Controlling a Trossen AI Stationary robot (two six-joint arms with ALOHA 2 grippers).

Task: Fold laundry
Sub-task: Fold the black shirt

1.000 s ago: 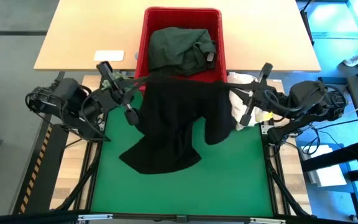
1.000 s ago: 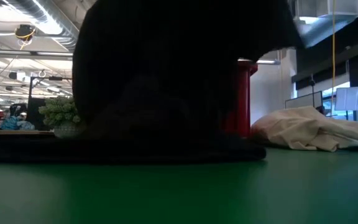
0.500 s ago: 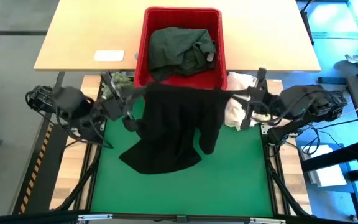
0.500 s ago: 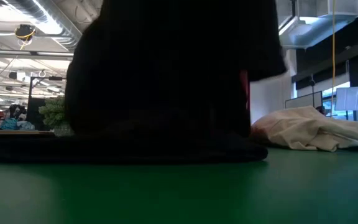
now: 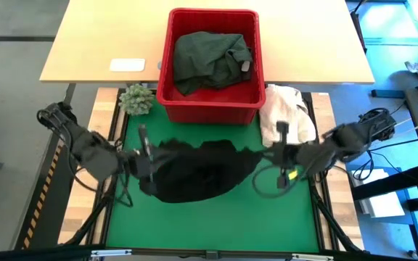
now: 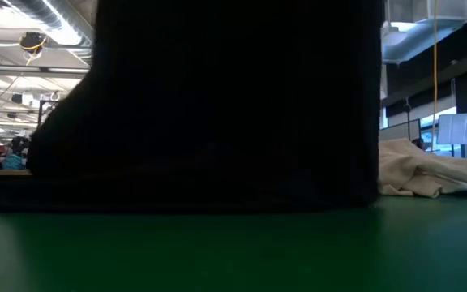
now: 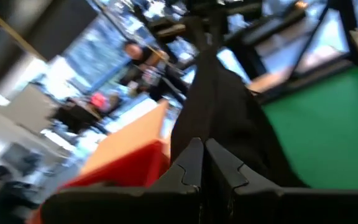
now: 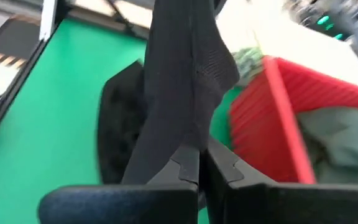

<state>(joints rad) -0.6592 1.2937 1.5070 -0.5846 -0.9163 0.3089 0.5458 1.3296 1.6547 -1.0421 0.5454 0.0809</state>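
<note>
A black garment [image 5: 198, 170] is spread between my two grippers over the green mat [image 5: 216, 217]. Its upper edge spans from one gripper to the other, and its lower part lies on the mat. My left gripper [image 5: 151, 156] is shut on the garment's left end and my right gripper [image 5: 273, 154] on its right end. In the low view the black garment [image 6: 217, 105] fills most of the picture. A dark green garment [image 5: 210, 54] lies bunched in the red basket [image 5: 169, 87]. My left gripper pinches the black garment's upper edge at its left end [image 7: 209, 127] between its two shut fingers, coming nearly level from the table's left. The cloth runs away from the fingertips toward the other gripper, its lower part on the mat. My right gripper pinches the upper edge at the garment's right end [image 8: 188, 134] between its shut fingers, slanting down from the table's right. A band of gathered cloth leads off from the fingertips; the rest lies on the mat.
The red basket stands at the mat's far edge, on the wooden table [image 5: 93, 43]. A cream-white cloth heap [image 5: 285, 112] lies at the mat's far right corner and a small green plant [image 5: 136, 98] at its far left. A flat white object [image 5: 127, 65] lies on the wood.
Both grippers have gone down and toward the table's near edge, tipping further downward, still shut on the garment. The black garment, which hung high in front of the basket, has come down; more of it now lies spread on the mat.
</note>
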